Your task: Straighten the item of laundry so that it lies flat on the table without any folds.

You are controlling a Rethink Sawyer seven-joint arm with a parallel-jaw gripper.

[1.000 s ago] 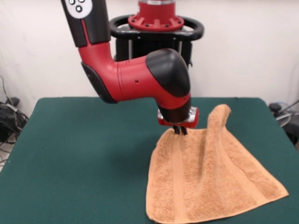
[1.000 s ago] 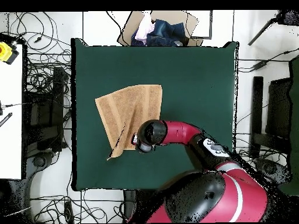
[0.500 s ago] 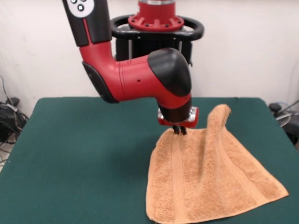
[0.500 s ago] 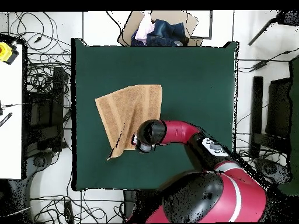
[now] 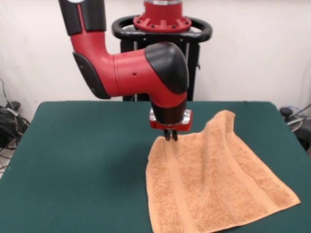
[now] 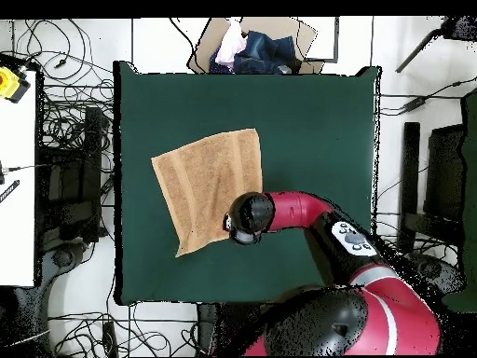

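no writing or brand mark can be read anywhere. the front view shows the gripper (image 5: 170, 136) with its dark fingers close together, pinching the far corner of the towel (image 5: 214, 184); overhead, the arm's wrist hides them. only the overhead view shows a box of clothes (image 6: 252, 47) beyond the table (image 6: 317, 121). the light orange-tan terry towel lies mostly spread on the green top, one far edge humped up, flat woven bands running along it.
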